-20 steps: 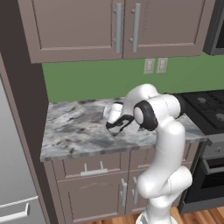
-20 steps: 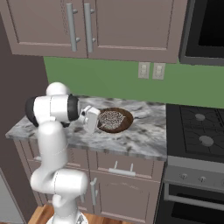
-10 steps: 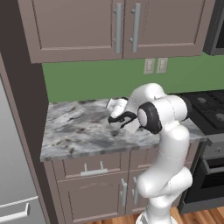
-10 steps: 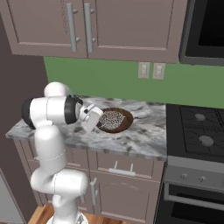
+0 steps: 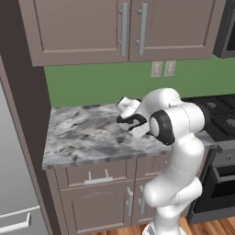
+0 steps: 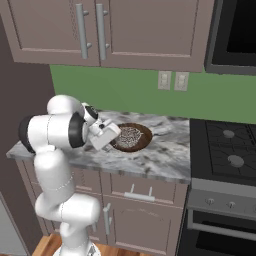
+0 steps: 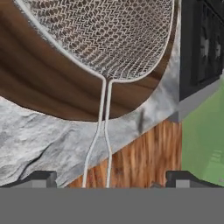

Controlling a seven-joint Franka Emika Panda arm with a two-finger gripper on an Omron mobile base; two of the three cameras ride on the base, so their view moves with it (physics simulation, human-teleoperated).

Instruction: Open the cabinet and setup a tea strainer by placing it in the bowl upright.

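Gripper (image 7: 109, 178) spread wide, holding nothing — its two dark fingertips (image 7: 40, 178) flank the wire handle without touching, tea strainer (image 7: 105, 35) just ahead, mesh basket sitting inside the wooden bowl (image 7: 48, 94), handle reaching back over the rim toward the gripper, bowl on the marble counter (image 6: 165, 155) — stovetop (image 6: 227, 145) beyond.

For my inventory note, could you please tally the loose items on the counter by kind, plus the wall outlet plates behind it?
Bowl: 1
Strainer, lying in the bowl: 1
Outlet plates: 2
Total: 4
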